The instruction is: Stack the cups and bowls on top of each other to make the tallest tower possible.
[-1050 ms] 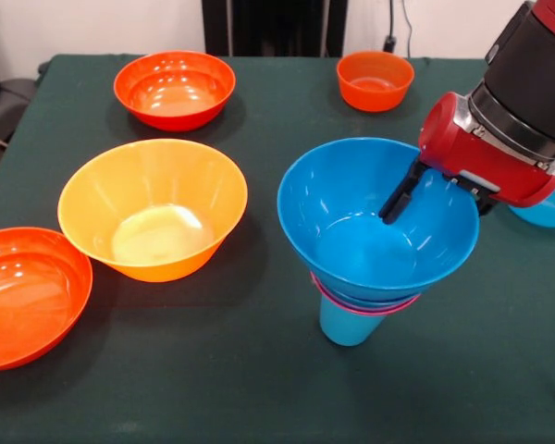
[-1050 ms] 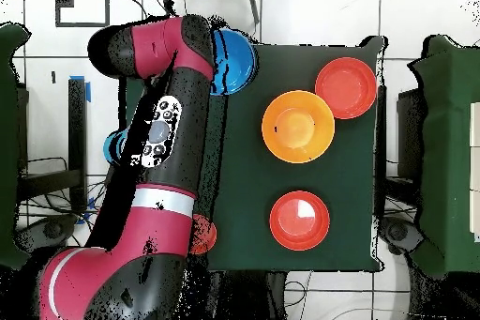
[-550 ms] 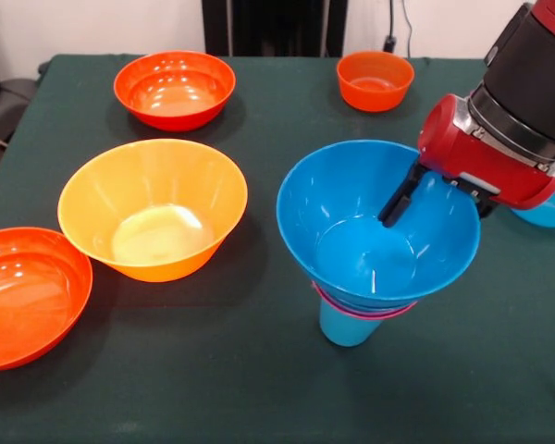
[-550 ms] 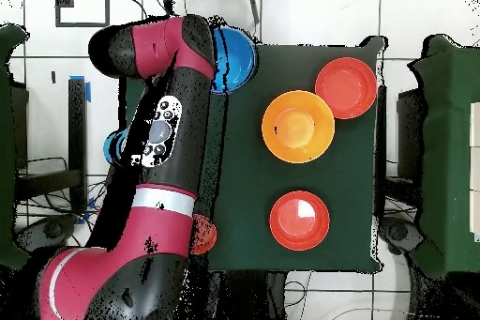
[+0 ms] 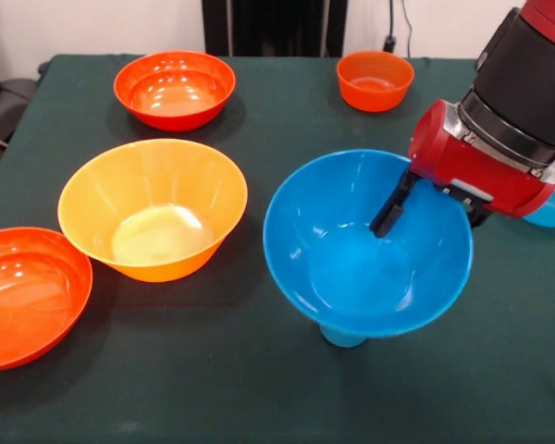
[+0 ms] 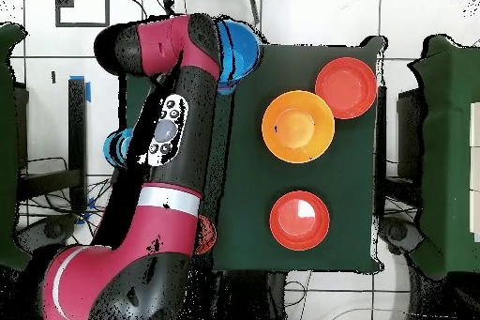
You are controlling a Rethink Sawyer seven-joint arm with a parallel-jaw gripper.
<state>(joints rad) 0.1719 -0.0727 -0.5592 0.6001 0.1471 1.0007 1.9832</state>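
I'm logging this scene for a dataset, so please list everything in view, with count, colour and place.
Large blue bowl: one, tilted, atop a light blue cup, front right.
Yellow-orange bowl: one, left of centre.
Red-orange bowls: two, one at the front left edge, one at back left.
Small orange bowl: one, back right.
Another blue bowl: one, right edge, behind the arm.
Table: dark green cloth.
Gripper: red with black fingers, reaching into the large blue bowl at its far rim.

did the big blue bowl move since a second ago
Yes. In the front view the big blue bowl has tipped and shifted left toward the yellow bowl, now hiding the pink rim beneath. A gripper finger is inside its rim.
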